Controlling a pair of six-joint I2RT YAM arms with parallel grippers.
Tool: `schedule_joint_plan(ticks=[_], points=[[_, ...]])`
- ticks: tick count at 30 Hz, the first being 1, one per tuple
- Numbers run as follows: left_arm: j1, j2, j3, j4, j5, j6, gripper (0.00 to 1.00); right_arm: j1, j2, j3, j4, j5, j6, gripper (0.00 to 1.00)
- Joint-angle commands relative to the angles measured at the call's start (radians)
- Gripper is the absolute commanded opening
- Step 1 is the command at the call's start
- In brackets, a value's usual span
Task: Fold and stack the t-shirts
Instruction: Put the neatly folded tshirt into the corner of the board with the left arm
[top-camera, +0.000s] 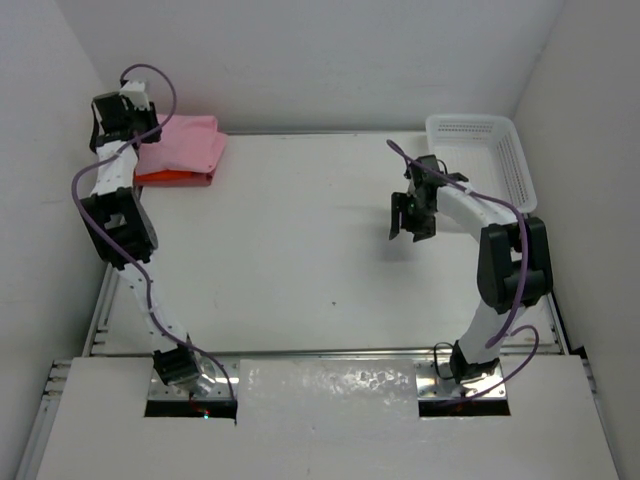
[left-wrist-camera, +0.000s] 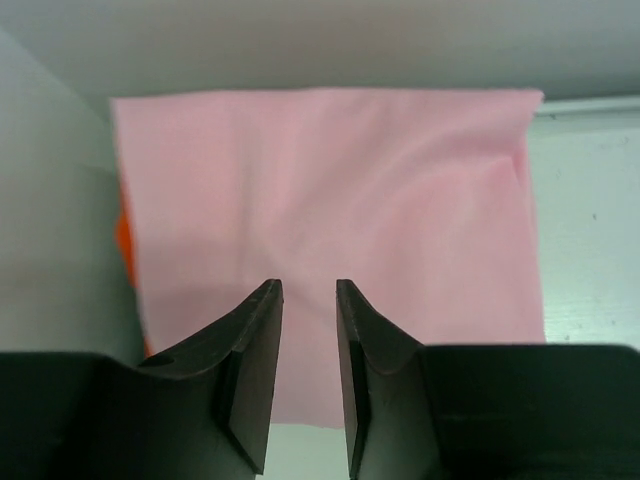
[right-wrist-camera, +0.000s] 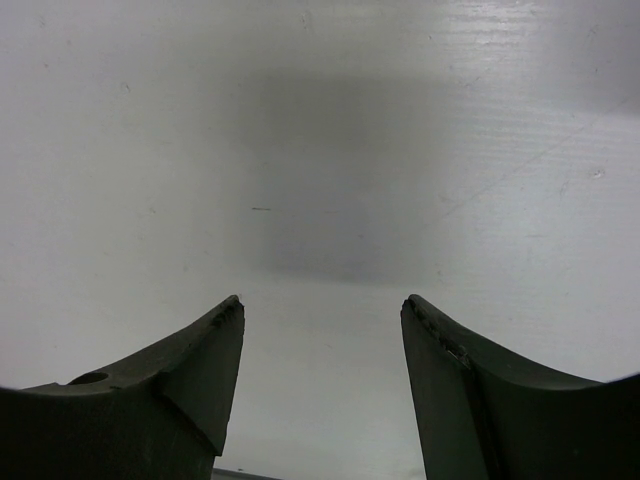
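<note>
Black fingers (left-wrist-camera: 250, 370) of the left gripper (left-wrist-camera: 309, 285) sit a little apart, holding nothing, just above the folded pink t-shirt (left-wrist-camera: 330, 200). Under it peeks the orange t-shirt (left-wrist-camera: 127, 250), so they make a pile. Well away, the right gripper (right-wrist-camera: 322, 300) hangs partly open over the table (right-wrist-camera: 300, 150).

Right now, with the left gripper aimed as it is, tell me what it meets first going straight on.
The folded light pink t-shirt: the left gripper points at its near half. The edge of an orange t-shirt shows beneath it. How far the cloth lies from the gripper is unclear.
</note>
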Motion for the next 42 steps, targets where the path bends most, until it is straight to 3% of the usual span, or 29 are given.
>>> schedule_joint_plan(ticks=[1,9,13,16,19,25,29,31,34,35,38,39,42], points=[[-0.03,0.038,-0.034,-0.011,-0.026,0.033,0.26,-0.004,-0.041,-0.002,0.039,0.007,-0.011,0.62],[-0.029,0.104,-0.086,-0.021,-0.155,0.092,0.23,-0.004,-0.041,-0.017,0.052,-0.005,-0.011,0.62],[-0.022,0.053,-0.149,-0.028,-0.161,0.11,0.24,-0.004,-0.059,-0.026,0.051,-0.002,-0.011,0.62],[-0.022,-0.014,-0.204,0.029,-0.171,0.128,0.36,-0.004,-0.058,-0.022,0.052,0.001,-0.013,0.62],[-0.022,-0.028,-0.156,0.017,-0.16,0.125,0.5,-0.003,-0.049,-0.008,0.05,-0.011,-0.013,0.62],[-0.022,-0.046,-0.01,-0.077,-0.119,0.072,0.7,-0.006,-0.046,0.018,0.067,-0.013,-0.034,0.63],[-0.018,-0.143,-0.002,-0.151,-0.129,0.067,0.92,-0.013,-0.046,0.023,0.087,-0.017,-0.077,0.65],[-0.004,-0.229,-0.034,-0.227,-0.135,0.075,0.96,-0.012,-0.068,-0.006,0.123,-0.025,-0.113,0.66],[0.011,-0.393,-0.199,-0.284,-0.179,0.136,0.98,-0.015,-0.122,-0.084,0.183,-0.025,-0.149,0.69],[0.013,-0.487,-0.267,-0.304,-0.201,0.159,0.98,-0.013,-0.134,-0.104,0.197,-0.024,-0.169,0.74],[0.014,-0.667,-0.553,-0.345,-0.269,0.263,0.99,-0.013,-0.19,-0.196,0.248,-0.016,-0.173,0.76],[0.016,-0.718,-0.738,-0.339,-0.284,0.311,0.99,-0.015,-0.203,-0.241,0.281,-0.02,-0.162,0.77],[0.017,-0.905,-1.083,-0.29,-0.318,0.422,0.99,-0.013,-0.259,-0.305,0.334,-0.062,-0.145,0.78]])
